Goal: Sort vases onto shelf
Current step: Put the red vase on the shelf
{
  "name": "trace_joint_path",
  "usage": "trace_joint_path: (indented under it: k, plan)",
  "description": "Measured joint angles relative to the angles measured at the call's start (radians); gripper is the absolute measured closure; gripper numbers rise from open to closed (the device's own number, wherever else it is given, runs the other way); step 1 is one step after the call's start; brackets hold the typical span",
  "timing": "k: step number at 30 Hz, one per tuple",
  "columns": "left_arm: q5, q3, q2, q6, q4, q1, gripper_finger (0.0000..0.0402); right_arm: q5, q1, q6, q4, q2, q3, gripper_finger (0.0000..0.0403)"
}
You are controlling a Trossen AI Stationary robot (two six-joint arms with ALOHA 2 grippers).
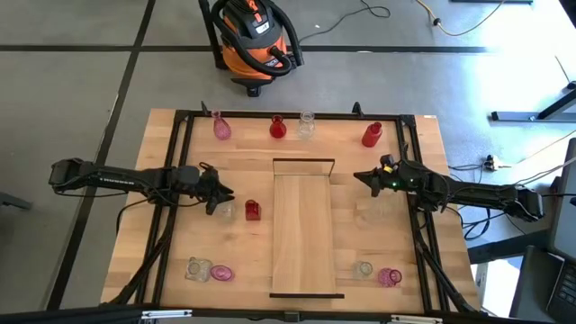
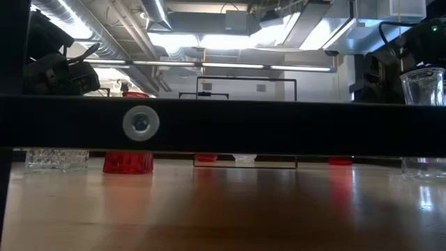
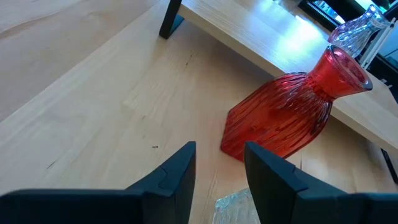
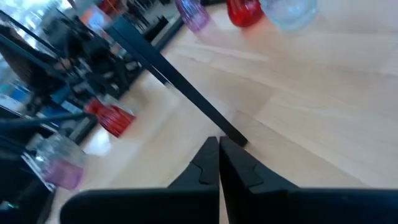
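Observation:
The shelf [image 1: 304,225], a pale plank with black end frames, lies in the table's middle. Small vases stand on the table around it: pink [image 1: 220,127], red [image 1: 277,128], clear [image 1: 306,124] and red [image 1: 372,134] along the far edge, and others near the front corners [image 1: 221,272] [image 1: 389,276]. A red ribbed vase [image 3: 292,112] stands left of the shelf, just ahead of my left gripper [image 3: 221,165], which is open. A piece of clear glass [image 3: 235,205] shows low between its fingers. My right gripper [image 4: 219,142] is shut and holds nothing, by the shelf's far right corner.
A black metal frame [image 1: 180,121] runs around the table's edges, and a black bar [image 2: 279,125] crosses the low view. An orange shop vacuum [image 1: 255,40] stands on the floor beyond the far edge. Bare tabletop lies between the shelf and my right arm.

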Motion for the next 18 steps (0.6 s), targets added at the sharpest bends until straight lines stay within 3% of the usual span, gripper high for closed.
trace_joint_path:
  k: [5,10,15,18]
  plan:
    - [-0.080,0.000,0.000,0.239,-0.001,0.000,0.0273,0.032,0.000,0.179,0.062,0.000,0.000,0.0402]
    - [-0.156,0.000,0.000,0.369,0.000,0.000,0.0273,0.074,0.000,0.343,0.147,-0.003,0.000,0.0402]
    - [-0.197,0.000,0.000,0.393,0.008,0.000,0.0273,0.205,0.000,0.363,0.288,-0.003,0.000,0.0402]
    - [-0.274,0.000,0.000,0.364,0.088,0.000,0.0273,0.274,0.000,0.324,0.452,-0.004,0.000,0.0402]
